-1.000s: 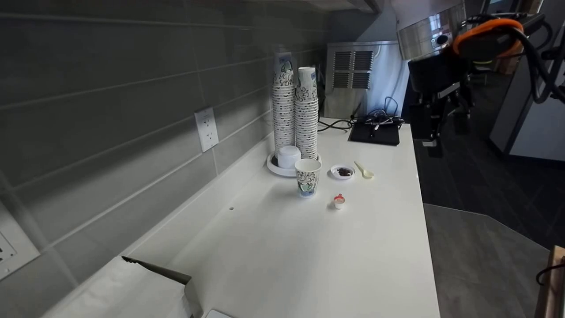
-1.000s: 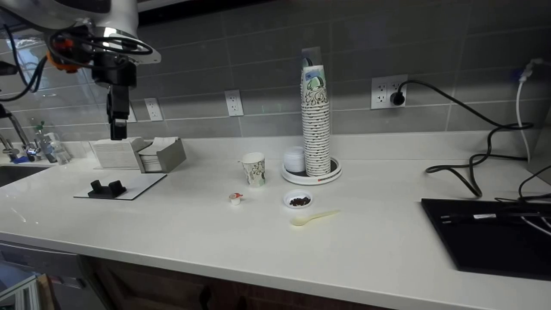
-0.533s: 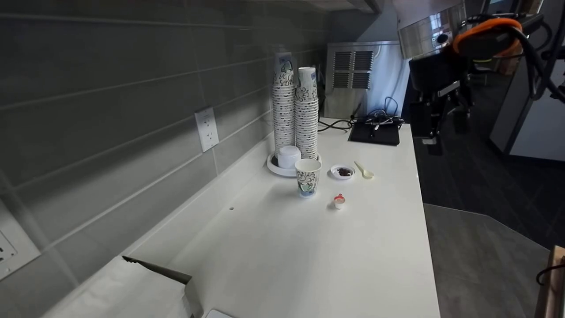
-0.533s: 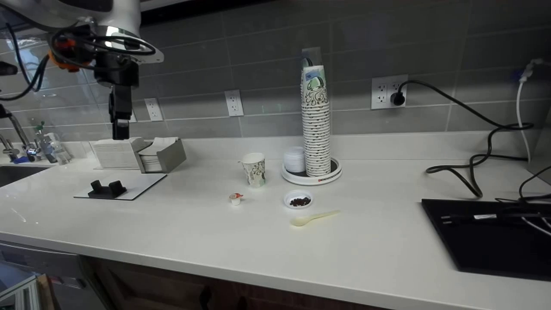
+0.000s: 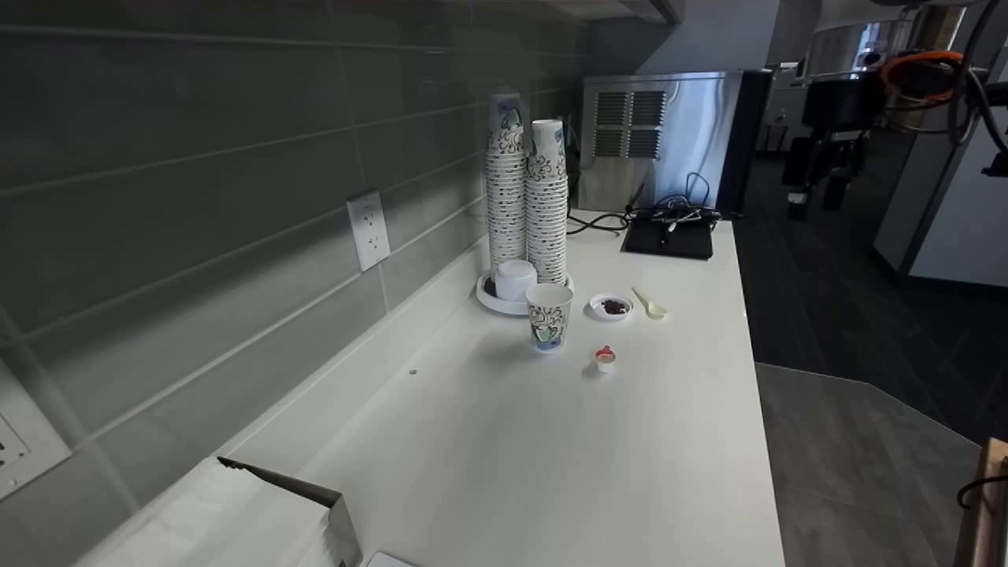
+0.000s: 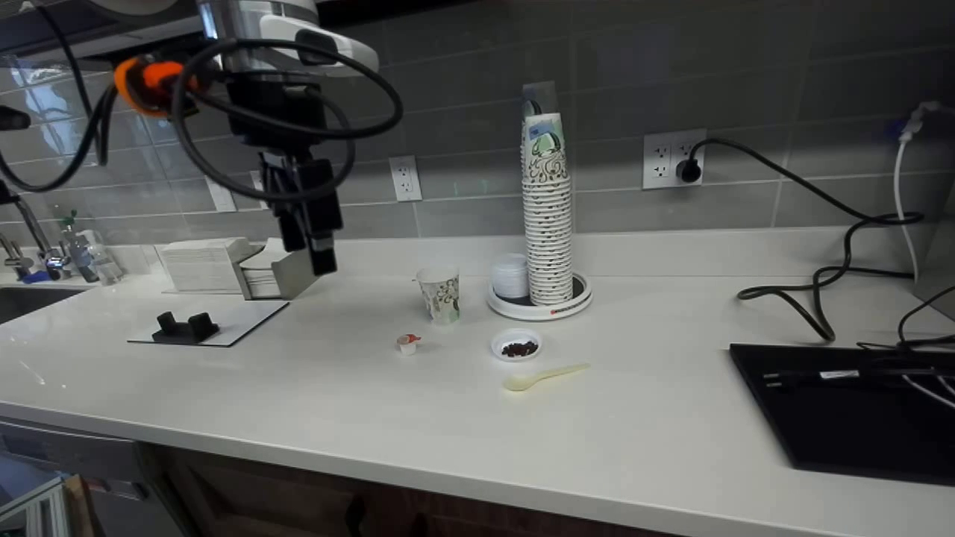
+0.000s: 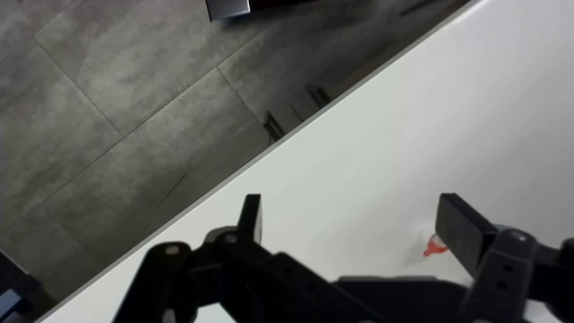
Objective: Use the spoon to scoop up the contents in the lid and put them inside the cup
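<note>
The short patterned white cup [image 6: 442, 298] stands upright on the counter, also in an exterior view [image 5: 548, 319]. The small white lid [image 6: 497, 349] lies flat; dark brown contents [image 6: 520, 349] sit in it. The pale yellow spoon [image 6: 522, 383] lies beside the lid, and shows in an exterior view [image 5: 655, 312]. My gripper [image 6: 310, 257] is open and empty, high above the counter, left of the cup in that view. It also shows in an exterior view [image 5: 817, 201]. In the wrist view its fingers [image 7: 350, 197] are wide apart; cup, lid and spoon are out of that view.
A small red-topped creamer pod [image 6: 408, 345] lies near the cup; one finger partly covers it in the wrist view [image 7: 434, 246]. Tall cup stacks [image 6: 549, 224] stand on a round white dish [image 6: 515, 312]. A black plate [image 6: 858, 432] with cables and napkin holders [image 6: 298, 272] are further off.
In both exterior views my gripper has moved to the right and turned, so both fingers now show. The cup, lid and spoon have not moved.
</note>
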Tool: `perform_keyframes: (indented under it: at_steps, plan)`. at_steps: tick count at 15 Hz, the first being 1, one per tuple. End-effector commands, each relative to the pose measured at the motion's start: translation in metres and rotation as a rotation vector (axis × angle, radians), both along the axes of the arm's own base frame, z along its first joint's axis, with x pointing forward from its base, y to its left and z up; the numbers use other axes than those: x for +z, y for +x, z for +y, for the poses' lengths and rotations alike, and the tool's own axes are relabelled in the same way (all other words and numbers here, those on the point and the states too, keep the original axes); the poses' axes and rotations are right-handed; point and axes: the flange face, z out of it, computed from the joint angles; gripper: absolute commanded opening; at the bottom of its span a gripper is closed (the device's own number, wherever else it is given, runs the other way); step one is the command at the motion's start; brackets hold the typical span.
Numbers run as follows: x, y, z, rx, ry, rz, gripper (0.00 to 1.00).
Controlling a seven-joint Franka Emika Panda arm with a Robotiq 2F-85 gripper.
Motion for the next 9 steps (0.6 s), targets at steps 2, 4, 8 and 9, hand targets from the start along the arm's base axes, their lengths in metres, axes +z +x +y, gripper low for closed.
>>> perform_keyframes:
  at_steps: [2, 4, 8, 9]
  plan:
    - [-0.016, 0.020, -0.073, -0.102, -0.077, -0.200, 1.00]
    - [-0.034, 0.044, -0.094, -0.088, -0.076, -0.210, 1.00]
    - [-0.038, 0.035, -0.091, -0.097, -0.086, -0.194, 1.00]
    - [-0.040, 0.039, -0.091, -0.095, -0.088, -0.188, 1.00]
